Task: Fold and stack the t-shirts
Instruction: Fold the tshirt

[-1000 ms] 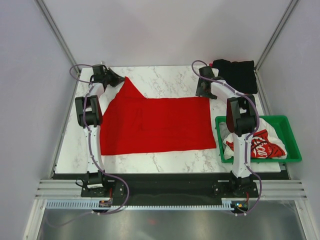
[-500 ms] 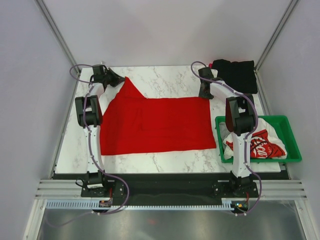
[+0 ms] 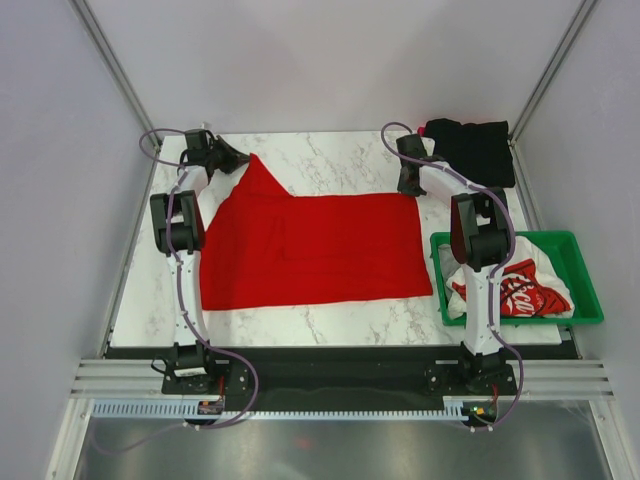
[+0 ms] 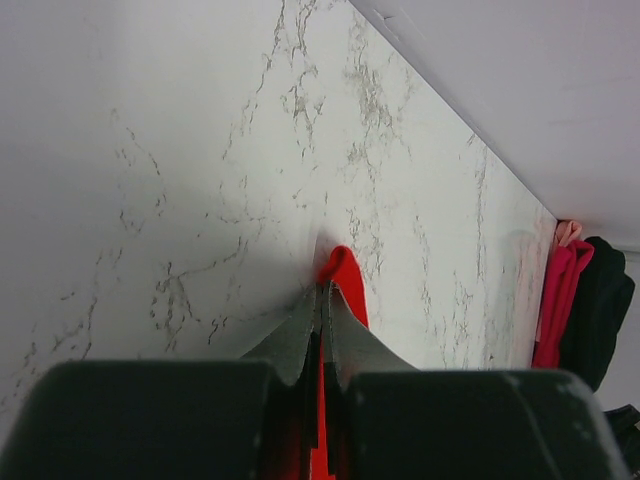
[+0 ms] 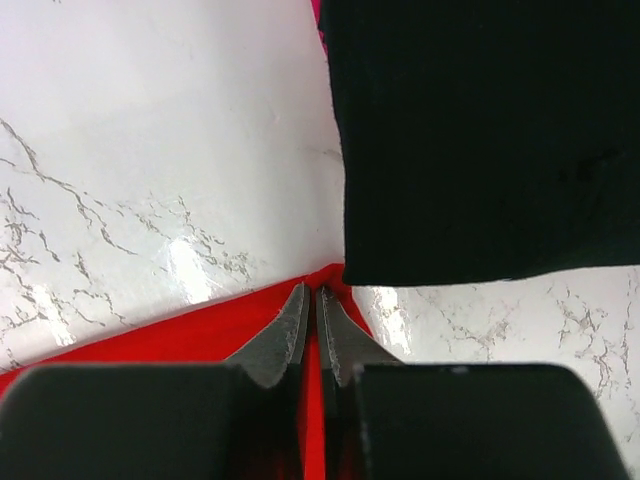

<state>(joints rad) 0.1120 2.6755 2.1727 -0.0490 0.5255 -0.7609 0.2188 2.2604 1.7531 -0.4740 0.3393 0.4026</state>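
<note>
Plain bright red cloth t-shirt [image 3: 310, 250] lay spread flat across the middle of the white marble-pattern tabletop [image 3: 330, 155], with its far-left corner drawn out into a peak. Left gripper [image 3: 243, 159] sat at that peak. In the wrist view its fingers [image 4: 295, 335] were pressed together, with a strip of red cloth clamped between them and a small red fold poking past the tips. Right gripper [image 3: 409, 190] sat at the shirt's far-right corner. Its fingers [image 5: 285, 335] were closed to a thin slit with red fabric inside, tips right at the corner point. Folded black cloth t-shirt [image 3: 478, 150] lay at the far-right table corner, its near edge just past the right fingertips; couldn't tell if it touched the red corner. Magenta-pink cloth t-shirt [image 4: 556, 300] showed only as a strip beside the black one and was barely visible from above. White t-shirt with a red printed graphic [image 3: 510, 288] lay crumpled in the green plastic crate [image 3: 592, 300] at the right edge, print unreadable. Red shirt's collar and sleeves couldn't be made out.
</note>
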